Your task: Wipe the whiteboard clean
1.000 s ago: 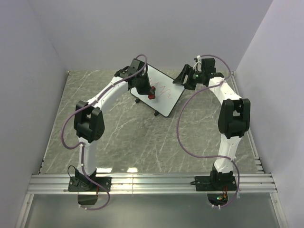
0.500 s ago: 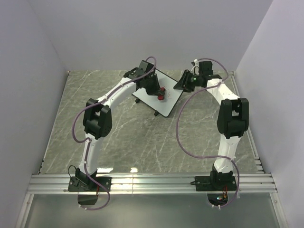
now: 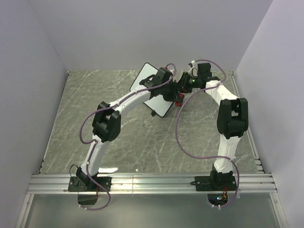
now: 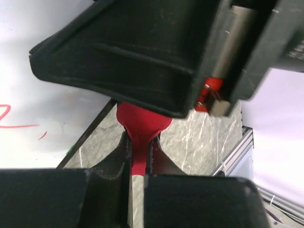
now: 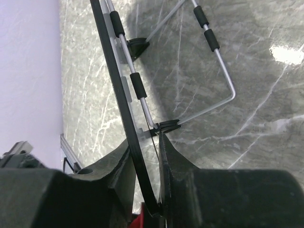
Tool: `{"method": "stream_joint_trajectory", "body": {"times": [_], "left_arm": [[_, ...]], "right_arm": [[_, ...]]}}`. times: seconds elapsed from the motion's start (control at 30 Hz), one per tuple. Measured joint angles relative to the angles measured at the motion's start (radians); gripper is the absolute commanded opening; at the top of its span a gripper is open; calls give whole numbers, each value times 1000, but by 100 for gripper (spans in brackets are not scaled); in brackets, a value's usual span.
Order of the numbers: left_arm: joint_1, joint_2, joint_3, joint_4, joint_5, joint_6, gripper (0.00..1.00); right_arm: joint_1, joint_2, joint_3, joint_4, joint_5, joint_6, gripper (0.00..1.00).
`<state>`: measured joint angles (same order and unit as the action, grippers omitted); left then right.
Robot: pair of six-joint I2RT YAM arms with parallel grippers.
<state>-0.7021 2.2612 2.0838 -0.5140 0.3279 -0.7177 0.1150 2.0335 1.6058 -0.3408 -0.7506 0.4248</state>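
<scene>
In the top external view, the whiteboard [image 3: 145, 78] is seen propped at a slant near the far middle of the marble worktop [image 3: 85, 90], and both arms are brought together at its right-hand edge. The left gripper [image 3: 170, 90] is laid across the board's face, while the right gripper [image 3: 184, 86] is set against the board's rim, apparently so that the board is steadied while it is rubbed. A red eraser [image 3: 177, 101] is glimpsed just below the meeting point. In the left wrist view, the jaws are shown closed tight on the eraser's red body, which is pinched between the two fingers and held out past the board's black frame. A few red strokes [image 4: 9, 118] are seen on the white surface at the left, so the wiping is judged unfinished. In the right wrist view, the board is seen edge-on with its thin black frame running down between the fingers. The jaws appear to be clamped on that frame near its rounded corner, though how firmly cannot be told. Behind the board, a bent wire stand [image 5: 223, 71] with black sleeves is seen resting on the worktop, which explains the board's tilt and why a bracing grip is probably wanted.
</scene>
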Motion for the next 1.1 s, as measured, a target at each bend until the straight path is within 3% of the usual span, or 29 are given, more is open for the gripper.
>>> {"method": "stream_joint_trajectory", "body": {"times": [0.33, 0.63, 0.9, 1.1], "left_arm": [[36, -27, -189, 161, 72, -6, 0], [90, -97, -244, 151, 146, -2, 0], [187, -224, -312, 180, -34, 19, 0], [172, -206, -341, 215, -81, 26, 0]], "right_arm": [[1, -5, -43, 48, -10, -19, 2], [21, -5, -42, 70, 5, -19, 0], [18, -5, -42, 56, -10, -25, 0], [18, -5, -42, 54, -20, -27, 0]]}}
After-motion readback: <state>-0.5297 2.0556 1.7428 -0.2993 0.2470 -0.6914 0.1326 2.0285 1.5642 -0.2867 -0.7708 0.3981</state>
